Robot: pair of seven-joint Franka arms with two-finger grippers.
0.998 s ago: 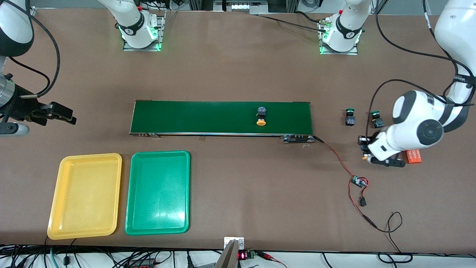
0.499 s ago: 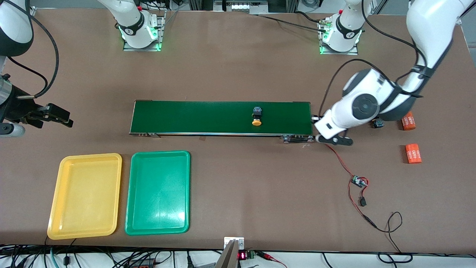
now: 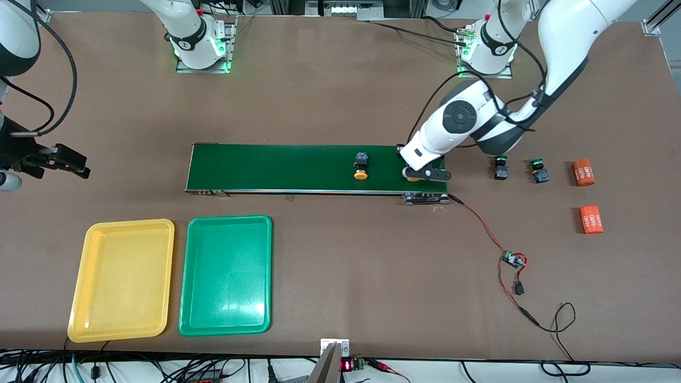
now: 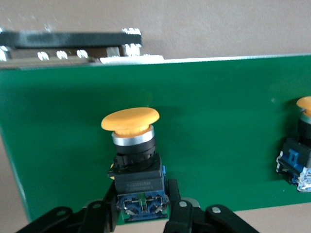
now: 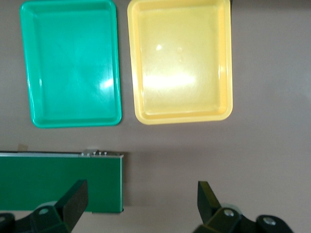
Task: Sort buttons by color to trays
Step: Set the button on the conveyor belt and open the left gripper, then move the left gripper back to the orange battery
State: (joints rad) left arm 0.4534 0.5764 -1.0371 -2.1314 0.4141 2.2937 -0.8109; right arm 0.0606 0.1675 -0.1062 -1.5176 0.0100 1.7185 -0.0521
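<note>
I had the left end effector (image 4: 141, 213) low over the conveyor belt (image 3: 298, 167) at the left arm's end, narrowly holding a yellow-capped button (image 4: 133, 155) by its body, cap pointing away from the fingers; the right end effector (image 5: 141, 204) waited wide open near the yellow tray (image 3: 122, 279).

The brown worktop (image 3: 330, 96) carries a dark-green conveyor belt (image 3: 298, 167) at its middle. A yellow tray (image 3: 80, 314) and green tray (image 3: 186, 314) lie near the front edge. Two green-capped buttons (image 3: 500, 167), two orange cylinders (image 3: 583, 173) and a red wire (image 3: 495, 239) lie toward the left arm's end.
</note>
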